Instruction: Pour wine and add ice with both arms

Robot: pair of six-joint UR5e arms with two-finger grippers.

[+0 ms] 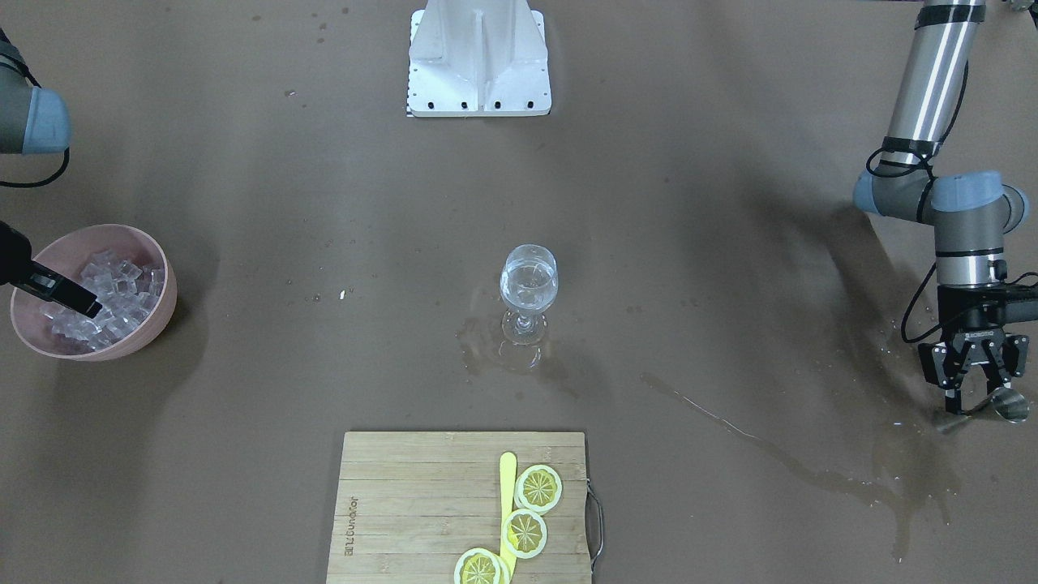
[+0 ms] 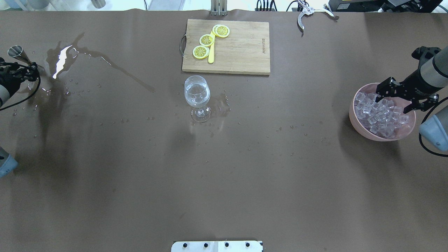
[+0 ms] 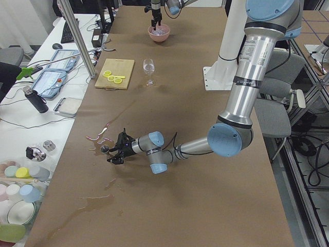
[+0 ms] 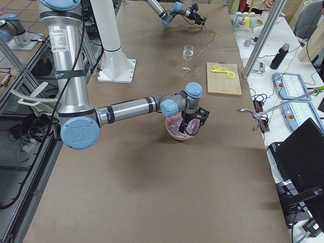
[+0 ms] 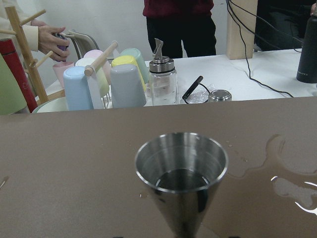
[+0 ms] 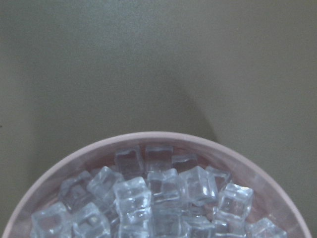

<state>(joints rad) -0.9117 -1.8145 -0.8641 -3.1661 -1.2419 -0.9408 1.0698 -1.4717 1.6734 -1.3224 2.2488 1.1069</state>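
A stemmed glass (image 1: 529, 284) stands mid-table with clear wine (image 2: 197, 96) in its bowl. At the table's end on my right, a pink bowl (image 2: 352, 115) holds many ice cubes (image 2: 379, 113). My right gripper (image 2: 395, 101) hangs open just over the ice. The right wrist view shows only ice (image 6: 148, 198), the bowl's rim (image 6: 148, 135) and bare table. At the other end, my left gripper (image 1: 975, 399) is low over the table and closing on a steel jigger (image 1: 1010, 403). The jigger (image 5: 181, 168) stands upright with a little liquid inside.
A wooden board (image 2: 245, 49) with lemon slices (image 2: 206, 39) and a yellow stick lies past the glass. Spilled liquid (image 2: 61, 59) spreads beside the jigger, and a trail (image 1: 754, 438) runs toward the glass. Metal tongs (image 2: 308, 12) lie at the far edge. The white base post (image 1: 478, 57) stands at the robot's side.
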